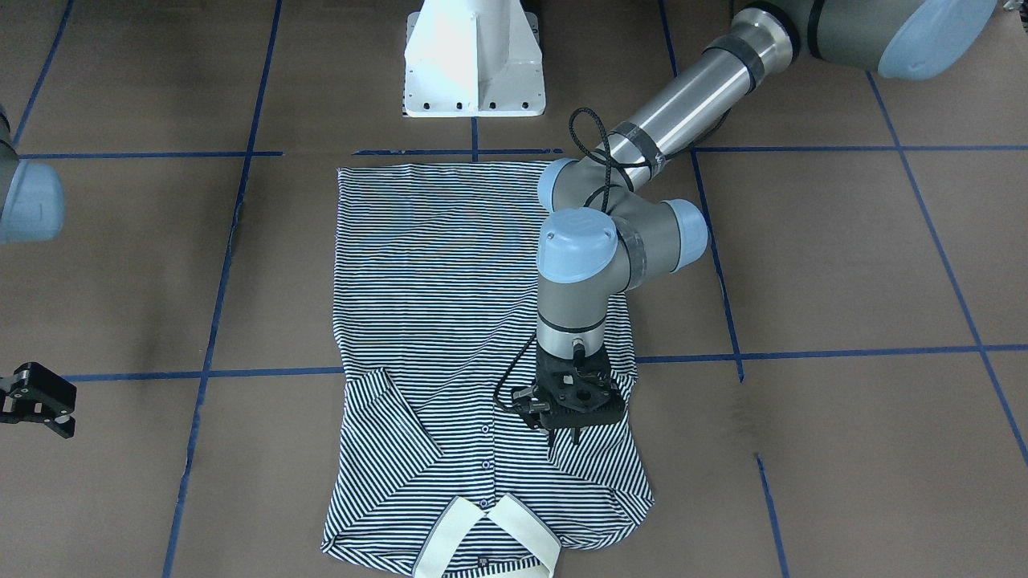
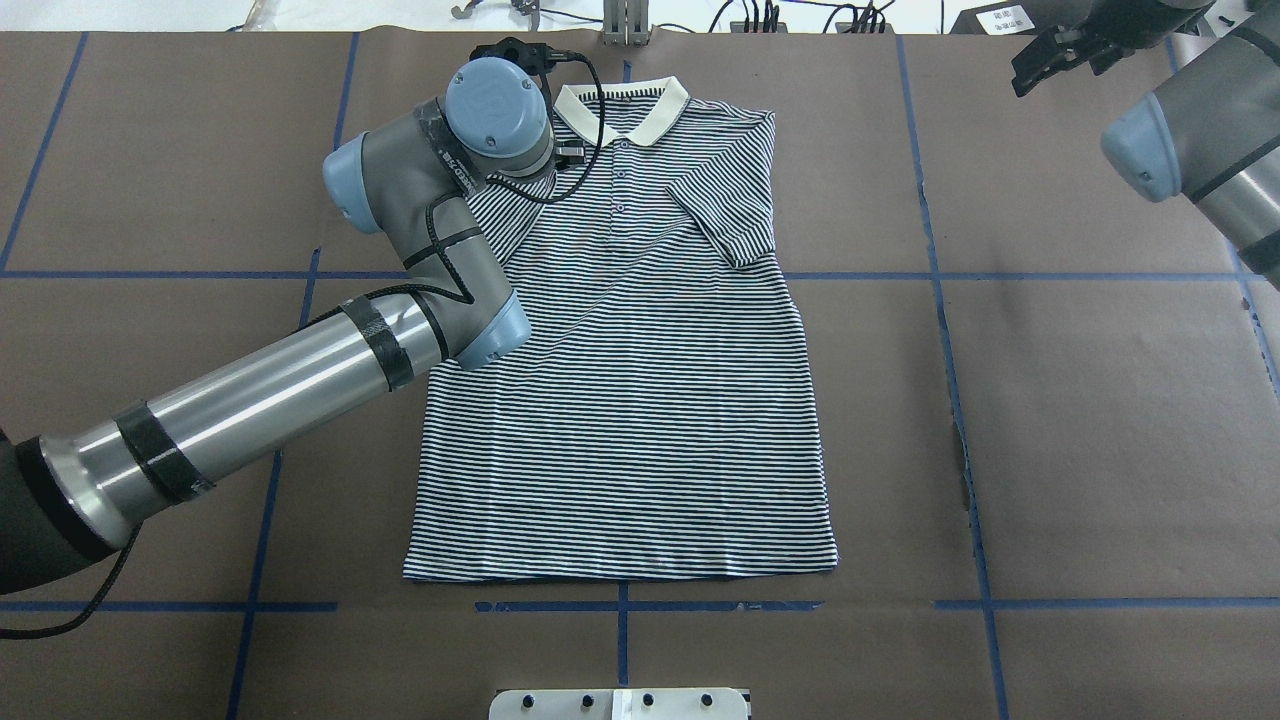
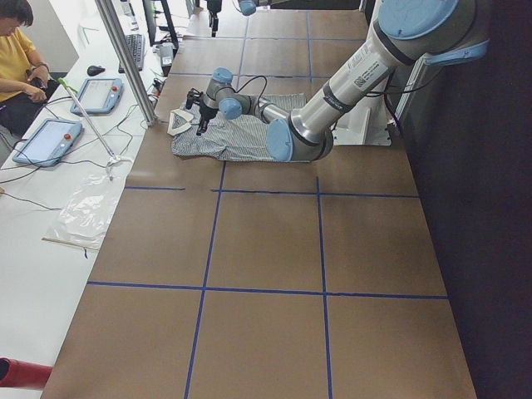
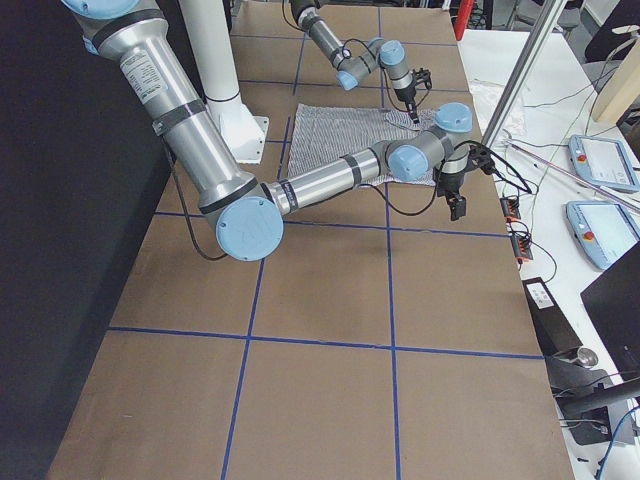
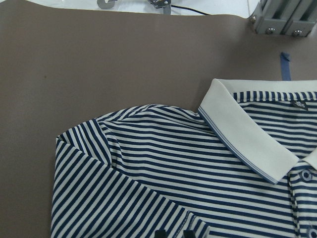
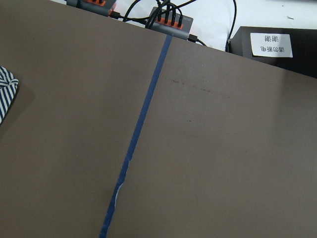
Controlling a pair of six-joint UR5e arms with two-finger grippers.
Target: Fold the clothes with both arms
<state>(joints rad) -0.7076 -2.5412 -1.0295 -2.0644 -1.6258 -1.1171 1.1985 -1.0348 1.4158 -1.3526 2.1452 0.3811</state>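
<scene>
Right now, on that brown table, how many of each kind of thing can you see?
Striped shirt: 1
Robot arms: 2, the left arm and the right arm
Black tools on the arm ends: 2, the left tool and the right tool
White stand: 1
Total: 6

Even overhead light, soft shadows on the table (image 1: pixel 843 265); moiré ripples on the polo shirt (image 1: pixel 442 265)
</scene>
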